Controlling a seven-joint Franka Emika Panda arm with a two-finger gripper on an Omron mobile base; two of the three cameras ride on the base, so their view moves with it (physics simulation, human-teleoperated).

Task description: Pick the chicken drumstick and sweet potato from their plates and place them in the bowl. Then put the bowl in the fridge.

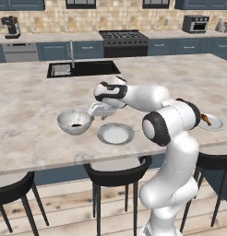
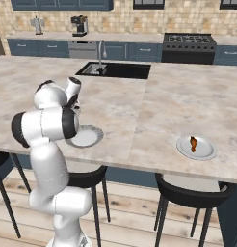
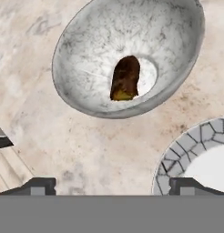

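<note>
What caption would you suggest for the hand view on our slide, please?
Open claw above the counter, looking at the mottled bowl holding a brown sweet potato, with an empty plate's rim alongside.

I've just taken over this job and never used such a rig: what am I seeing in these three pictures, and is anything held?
The white arm is a robot on a driving base. Two pictures look over it from behind, left and right; the third looks along its gripper, which is open and holds nothing. On the marble counter a mottled bowl holds a brown sweet potato. Beside it lies an empty plate. A second plate further right carries the chicken drumstick.
</note>
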